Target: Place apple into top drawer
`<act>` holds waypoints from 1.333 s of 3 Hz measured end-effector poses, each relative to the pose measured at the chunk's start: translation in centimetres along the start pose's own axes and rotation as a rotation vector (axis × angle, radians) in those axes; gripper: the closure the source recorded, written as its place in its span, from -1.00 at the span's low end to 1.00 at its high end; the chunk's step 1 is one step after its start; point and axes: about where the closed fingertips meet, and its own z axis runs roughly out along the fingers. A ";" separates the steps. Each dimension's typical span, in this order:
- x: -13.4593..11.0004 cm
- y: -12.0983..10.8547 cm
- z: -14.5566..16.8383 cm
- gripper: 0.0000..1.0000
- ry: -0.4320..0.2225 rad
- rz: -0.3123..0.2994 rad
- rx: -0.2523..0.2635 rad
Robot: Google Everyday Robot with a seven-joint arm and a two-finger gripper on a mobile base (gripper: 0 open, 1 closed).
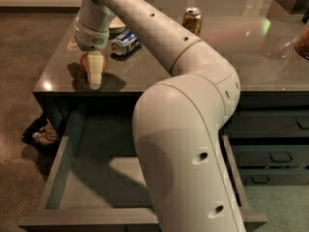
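Observation:
The apple is small and red-orange; it shows at the fingers of my gripper over the front left part of the dark counter. The cream fingers point down, open at the apple, with their tips just above the counter top. The top drawer is pulled open below the counter's front edge, directly under and in front of the gripper. Its flat grey bottom shows at the left. My arm's large elbow hides the drawer's right half.
A blue soda can lies on its side just behind the gripper, next to a pale dish. A brown can stands farther back. Narrower handled drawers are at the right. A bag lies on the floor at the left.

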 end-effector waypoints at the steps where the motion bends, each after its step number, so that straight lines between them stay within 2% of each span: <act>1: 2.5 0.2 -1.4 -1.00 0.061 0.038 0.007; 2: 2.7 0.2 -1.4 -1.00 0.065 0.040 0.007; 3: 2.7 0.2 -1.4 -0.72 0.065 0.040 0.007; 4: 2.7 0.2 -1.4 -0.24 0.065 0.040 0.007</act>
